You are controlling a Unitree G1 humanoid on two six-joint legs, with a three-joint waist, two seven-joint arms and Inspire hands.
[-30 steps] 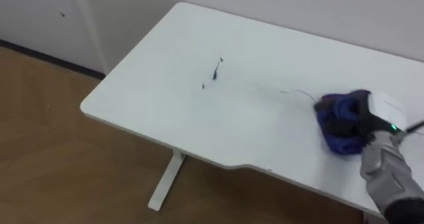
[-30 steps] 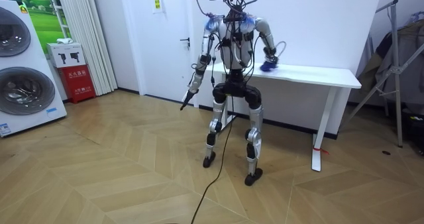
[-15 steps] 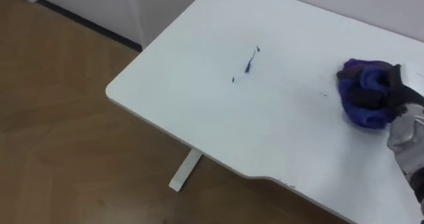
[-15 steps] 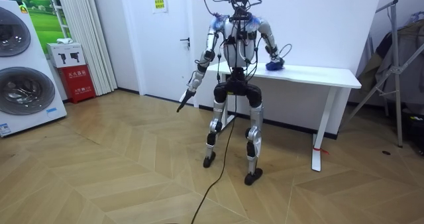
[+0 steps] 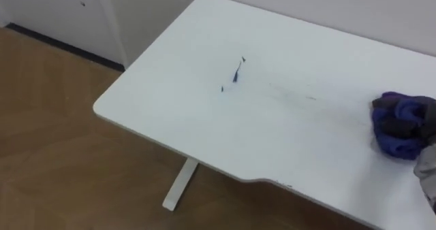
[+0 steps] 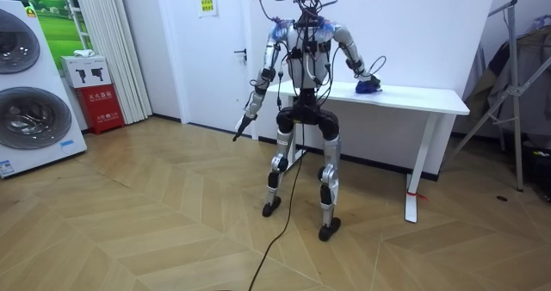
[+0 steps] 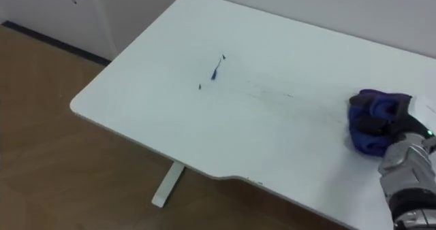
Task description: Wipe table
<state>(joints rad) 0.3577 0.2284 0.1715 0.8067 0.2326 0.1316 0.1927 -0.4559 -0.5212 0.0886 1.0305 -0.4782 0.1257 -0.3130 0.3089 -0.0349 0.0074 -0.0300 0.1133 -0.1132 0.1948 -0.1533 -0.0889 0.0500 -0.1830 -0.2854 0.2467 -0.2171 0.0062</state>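
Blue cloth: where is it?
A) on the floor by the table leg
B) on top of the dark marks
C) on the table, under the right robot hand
C: the blue cloth lies on the table under the right robot hand, apart from the dark marks.

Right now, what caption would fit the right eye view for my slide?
The right robot hand grips a blue cloth on the white table; dark marks to its left remain unwiped.

A pale herringbone wood floor (image 6: 129,231) runs to white walls (image 6: 422,24) with a dark baseboard (image 5: 61,45). A white table (image 6: 430,99) stands against the far wall. At the room view's left are two washing machines (image 6: 30,119), one above the other, a red box (image 6: 102,106) and a white door (image 6: 215,76); a metal stand (image 6: 516,89) is at its right.
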